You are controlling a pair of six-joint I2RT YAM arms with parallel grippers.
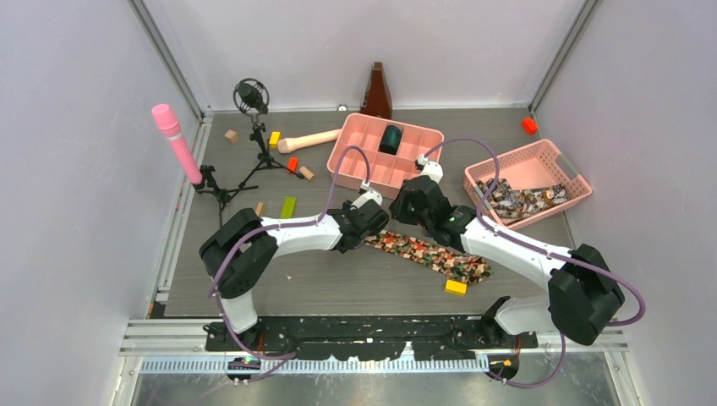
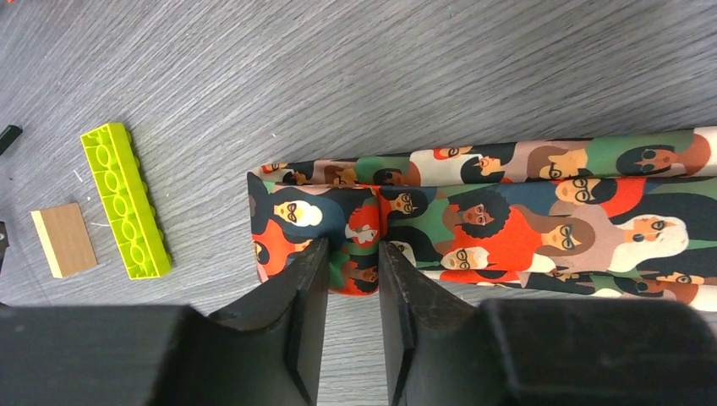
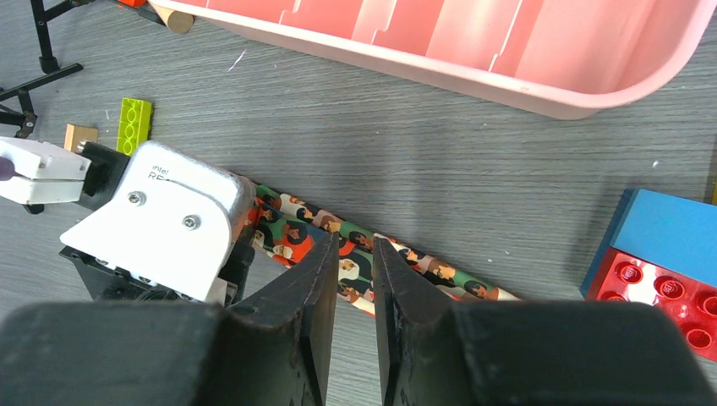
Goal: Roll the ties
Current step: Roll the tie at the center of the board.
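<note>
Yellow block (image 1: 456, 287): on the grey surface (image 1: 338, 288), well nearer than the pink tray (image 1: 420, 142), close to the tie's broad end but apart from it.
Tie (image 1: 431, 256): flat on the surface, just nearer than the tray, slanting from far-left to near-right. It is printed with cartoon faces in red, orange, green and white. The end towards the tray's left side is folded back on itself.
Left tool (image 2: 351, 252): at that folded end, nearer than the tray's left half. Its fingers are drawn close and pinch a fold of the tie.
Right tool (image 3: 355, 245): just beside the left tool, over the tie, nearer than the tray's right half. Its fingers are close together, with a slim gap where the print shows. They do not grip the fabric but hang above it.
Lime block (image 1: 288, 206): left of the tray and nearer, with a tan block (image 2: 63, 239) just beside it.
Tray: divided into compartments. A dark roll (image 1: 390, 139) stands in a far middle one.
Basket (image 1: 541, 165): pink, right of the tray, holding printed fabric bundles (image 1: 517, 201) along its near side.
Wooden pestle (image 1: 309, 140): lying with one end touching the tray's left wall.
Microphone (image 1: 251, 95): on a tripod, left of the tray.
Pink cylinder (image 1: 176, 139): on a stand, farther left still.
Brown pyramid (image 1: 377, 91): just beyond the tray.
Red block (image 1: 529, 125): beyond the basket, right of the tray.
</note>
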